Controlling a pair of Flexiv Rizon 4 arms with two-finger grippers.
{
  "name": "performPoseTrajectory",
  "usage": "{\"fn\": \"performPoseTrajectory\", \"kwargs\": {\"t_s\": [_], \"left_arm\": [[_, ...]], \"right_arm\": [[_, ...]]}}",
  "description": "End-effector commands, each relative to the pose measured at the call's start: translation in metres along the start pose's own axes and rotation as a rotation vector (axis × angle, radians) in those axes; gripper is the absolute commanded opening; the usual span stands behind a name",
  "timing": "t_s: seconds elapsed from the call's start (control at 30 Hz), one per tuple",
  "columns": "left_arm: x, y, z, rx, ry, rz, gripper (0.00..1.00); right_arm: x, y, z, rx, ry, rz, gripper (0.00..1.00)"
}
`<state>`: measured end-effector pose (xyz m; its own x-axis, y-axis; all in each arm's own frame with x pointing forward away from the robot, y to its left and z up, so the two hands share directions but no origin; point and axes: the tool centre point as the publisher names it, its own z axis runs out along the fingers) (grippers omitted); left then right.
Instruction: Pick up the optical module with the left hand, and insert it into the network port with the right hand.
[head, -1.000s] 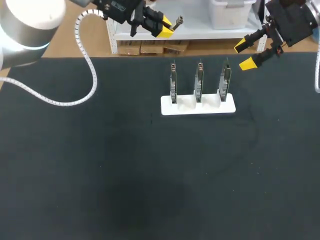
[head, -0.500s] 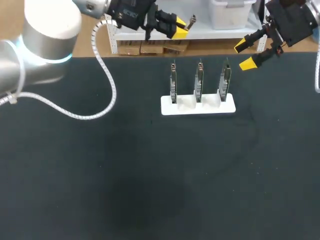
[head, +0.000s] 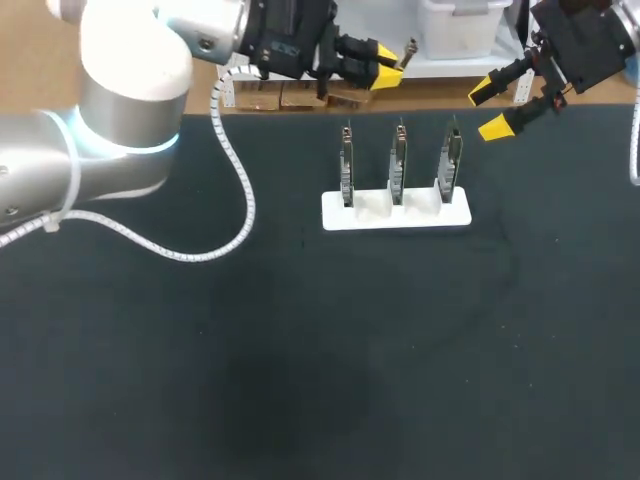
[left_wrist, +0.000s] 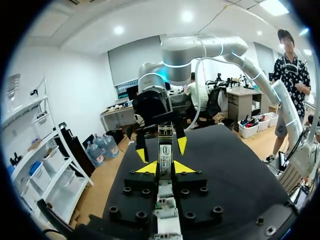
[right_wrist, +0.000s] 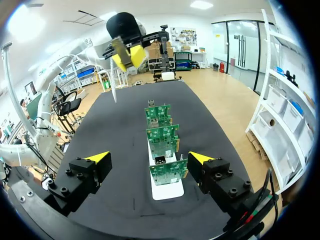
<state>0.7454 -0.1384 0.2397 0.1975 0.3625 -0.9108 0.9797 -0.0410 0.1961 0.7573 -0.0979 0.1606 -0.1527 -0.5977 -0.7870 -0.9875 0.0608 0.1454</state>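
Handover is the risk: our left gripper (head: 385, 52) clamps the module (head: 405, 52) in the air beyond the boards (head: 398, 165), while our right gripper (head: 490, 108) hangs spread wide beside them. Little module protrudes, so a skewed grab could drop it onto the surface (head: 300, 350).

- Main obstacle: three upright boards (head: 399, 160) in a row on a white base (head: 396, 214), near the table's (head: 300, 380) far edge, right of middle.
- Narrow gaps between neighbouring boards.
- Left gripper (head: 385, 52), clamped on the optical module (head: 404, 55), hangs raised by the far edge, apart from the boards.
- Right gripper (head: 493, 108), fingers spread, sits off the rightmost board, not touching.
- Left arm's white cable (head: 235, 190) loops over the mat left of the base.
- Wide stretch of mat in front of the base.
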Motion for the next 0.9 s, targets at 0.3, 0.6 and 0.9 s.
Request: {"fn": "performPoseTrajectory", "kwargs": {"t_s": [0.3,0.6,0.9], "left_arm": [[-0.004,0.029,0.044,0.089,-0.042,0.029,0.00],[-0.007,0.031,0.050,0.119,-0.045,0.064,0.00],[-0.007,0.031,0.050,0.119,-0.045,0.064,0.00]], "right_arm": [[0.000,0.002,0.000,0.004,0.000,0.000,1.00],[0.000,0.002,0.000,0.004,0.000,0.000,1.00],[0.000,0.002,0.000,0.004,0.000,0.000,1.00]]}}
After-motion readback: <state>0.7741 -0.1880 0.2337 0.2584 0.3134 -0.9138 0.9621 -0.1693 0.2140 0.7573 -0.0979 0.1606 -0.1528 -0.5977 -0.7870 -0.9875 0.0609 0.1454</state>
